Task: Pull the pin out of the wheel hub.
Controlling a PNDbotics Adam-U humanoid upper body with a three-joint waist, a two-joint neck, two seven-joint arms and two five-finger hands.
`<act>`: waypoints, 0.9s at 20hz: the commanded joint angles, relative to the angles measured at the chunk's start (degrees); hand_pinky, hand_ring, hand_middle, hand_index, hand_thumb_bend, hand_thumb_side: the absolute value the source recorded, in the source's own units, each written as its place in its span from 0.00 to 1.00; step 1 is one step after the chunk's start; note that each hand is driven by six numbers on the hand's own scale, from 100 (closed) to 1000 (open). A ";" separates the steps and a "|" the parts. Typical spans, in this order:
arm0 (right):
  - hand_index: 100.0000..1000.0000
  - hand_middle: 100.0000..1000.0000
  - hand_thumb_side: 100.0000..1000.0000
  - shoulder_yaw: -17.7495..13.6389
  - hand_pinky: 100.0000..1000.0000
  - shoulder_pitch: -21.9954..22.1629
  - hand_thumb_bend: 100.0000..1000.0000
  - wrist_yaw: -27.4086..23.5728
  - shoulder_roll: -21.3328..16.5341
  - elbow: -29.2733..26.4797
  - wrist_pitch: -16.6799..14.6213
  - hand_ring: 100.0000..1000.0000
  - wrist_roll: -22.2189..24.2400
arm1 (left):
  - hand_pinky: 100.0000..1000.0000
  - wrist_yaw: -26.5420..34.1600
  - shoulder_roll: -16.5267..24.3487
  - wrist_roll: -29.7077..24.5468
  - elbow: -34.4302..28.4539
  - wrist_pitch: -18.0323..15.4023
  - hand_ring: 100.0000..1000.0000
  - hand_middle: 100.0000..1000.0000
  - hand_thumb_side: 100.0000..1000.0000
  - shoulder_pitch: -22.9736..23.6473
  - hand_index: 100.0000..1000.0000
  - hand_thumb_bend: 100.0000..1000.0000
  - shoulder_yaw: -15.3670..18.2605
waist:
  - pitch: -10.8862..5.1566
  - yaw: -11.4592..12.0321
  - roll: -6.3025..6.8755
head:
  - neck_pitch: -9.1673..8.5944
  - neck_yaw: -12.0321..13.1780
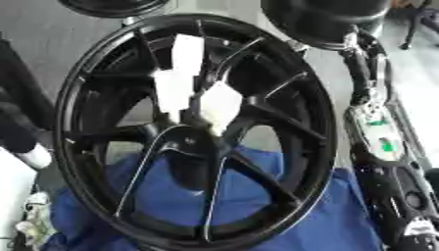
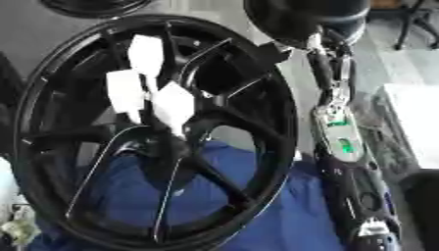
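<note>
A large black spoked wheel (image 1: pixel 85 162) lies tilted on a blue cloth (image 1: pixel 343 220) and fills most of both views. Its hub (image 1: pixel 190 144) sits just below the middle. Three pale, flat parts show over the spokes above the hub, and they narrow down toward the hub's centre. My right hand is at the upper right, beside the wheel's rim. I cannot make out the pin; the spot where the pale parts meet the hub is blurred. My left hand does not show.
A black arm section with silver parts and green lights (image 1: pixel 381 142) runs down the right side beside the rim. A dark shape with a pale end (image 1: pixel 30 152) sits at the left edge. Another black round object (image 1: pixel 111 6) lies at the top.
</note>
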 commanded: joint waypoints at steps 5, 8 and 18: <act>0.81 0.71 0.49 -0.04 0.82 -0.68 0.14 0.11 -1.04 -1.13 0.06 0.66 -0.32 | 0.62 0.11 1.12 -0.02 -0.89 -0.08 0.78 0.60 0.83 -0.58 0.65 0.02 0.21 | -1.34 -0.07 0.31 | -0.33 0.56; 0.81 0.71 0.50 -0.04 0.82 -0.69 0.14 0.10 -1.04 -1.13 0.07 0.66 -0.38 | 0.62 0.09 1.14 -0.03 -0.88 -0.06 0.78 0.60 0.83 -0.59 0.65 0.02 0.20 | -1.32 -0.11 0.33 | -0.28 0.75; 0.81 0.70 0.50 -0.72 0.82 -0.87 0.13 -0.47 -1.59 -1.14 0.00 0.66 -1.20 | 0.62 -0.12 1.75 -0.09 -2.07 0.15 0.78 0.60 0.81 -2.86 0.65 0.01 0.48 | -0.69 -0.97 0.42 | -0.99 1.18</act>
